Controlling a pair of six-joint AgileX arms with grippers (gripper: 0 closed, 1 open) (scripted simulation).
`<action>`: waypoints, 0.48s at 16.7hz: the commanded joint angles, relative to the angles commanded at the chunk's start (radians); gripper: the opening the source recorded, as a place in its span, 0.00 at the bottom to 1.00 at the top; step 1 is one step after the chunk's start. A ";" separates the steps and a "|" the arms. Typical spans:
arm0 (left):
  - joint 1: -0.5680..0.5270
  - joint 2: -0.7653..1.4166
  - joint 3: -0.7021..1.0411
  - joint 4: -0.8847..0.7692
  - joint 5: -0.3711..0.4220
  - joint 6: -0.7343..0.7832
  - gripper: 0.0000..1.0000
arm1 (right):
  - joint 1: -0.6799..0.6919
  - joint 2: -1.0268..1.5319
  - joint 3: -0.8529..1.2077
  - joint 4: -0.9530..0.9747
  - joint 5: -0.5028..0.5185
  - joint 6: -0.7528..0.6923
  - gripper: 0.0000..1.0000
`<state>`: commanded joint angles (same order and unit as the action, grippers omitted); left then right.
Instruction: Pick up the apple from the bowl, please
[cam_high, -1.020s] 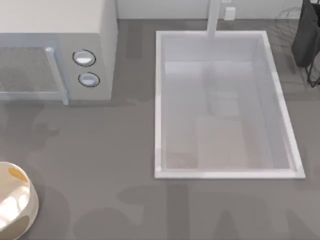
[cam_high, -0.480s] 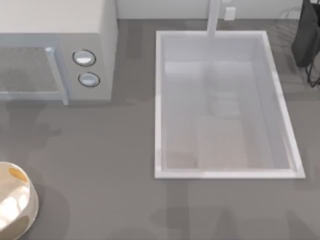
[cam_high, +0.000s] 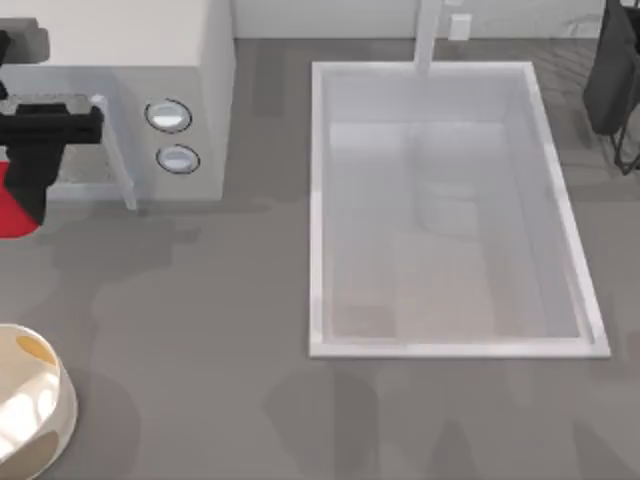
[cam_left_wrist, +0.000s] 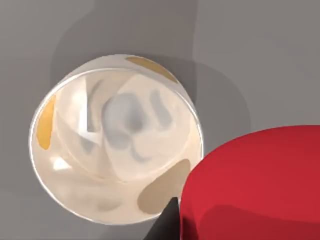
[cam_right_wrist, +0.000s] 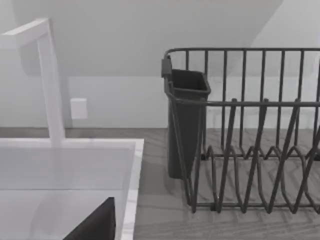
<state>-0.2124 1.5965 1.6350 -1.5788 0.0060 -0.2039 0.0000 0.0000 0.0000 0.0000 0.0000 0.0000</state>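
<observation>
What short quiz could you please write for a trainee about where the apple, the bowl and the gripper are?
1. True or false: the small, round, bright red apple lies inside the round, glossy cream-white bowl.
2. Where is the apple? A) on the grey table. B) in the large white rectangular sink. C) held up by the black left gripper, in front of the white microwave.
3. Fill in: in the top view, the bowl stands at the table's lower ___ corner.

Key: 1 false; 2 C; 3 left.
</observation>
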 joint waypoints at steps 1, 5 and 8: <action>-0.073 0.040 -0.002 0.034 -0.001 -0.066 0.00 | 0.000 0.000 0.000 0.000 0.000 0.000 1.00; -0.291 0.172 -0.017 0.161 -0.004 -0.276 0.00 | 0.000 0.000 0.000 0.000 0.000 0.000 1.00; -0.344 0.208 -0.027 0.204 -0.006 -0.328 0.00 | 0.000 0.000 0.000 0.000 0.000 0.000 1.00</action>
<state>-0.5559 1.8041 1.6078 -1.3745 0.0004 -0.5322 0.0000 0.0000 0.0000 0.0000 0.0000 0.0000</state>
